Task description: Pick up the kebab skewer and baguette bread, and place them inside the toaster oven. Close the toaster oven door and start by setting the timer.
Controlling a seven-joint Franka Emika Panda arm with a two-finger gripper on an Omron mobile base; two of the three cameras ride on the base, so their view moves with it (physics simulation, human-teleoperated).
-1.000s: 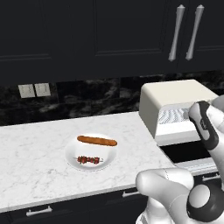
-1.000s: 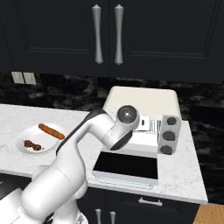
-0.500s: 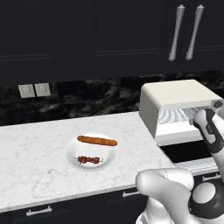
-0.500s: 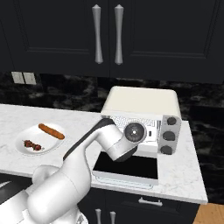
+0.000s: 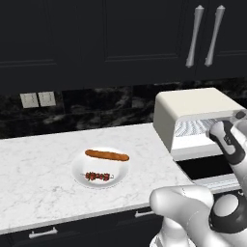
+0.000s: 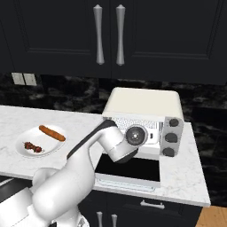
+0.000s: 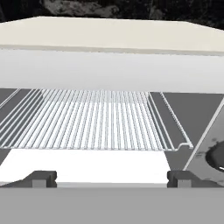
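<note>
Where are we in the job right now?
Done: the toaster oven door lies folded down, wire rack bare. In hand: nothing; the gripper is open, facing the rack. Left: kebab skewer and baguette bread both sit on the white plate; then door and timer.

Kebab skewer (image 5: pixel 98 176) and baguette bread (image 5: pixel 107 155) plated; toaster oven (image 5: pixel 193 108) open.

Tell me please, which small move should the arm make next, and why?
Probably swing left toward the plate. The toaster oven door is already down and the wire rack is bare, while the kebab skewer and baguette bread lie on the plate. The gripper is open, holds nothing, and faces the toaster oven.
</note>
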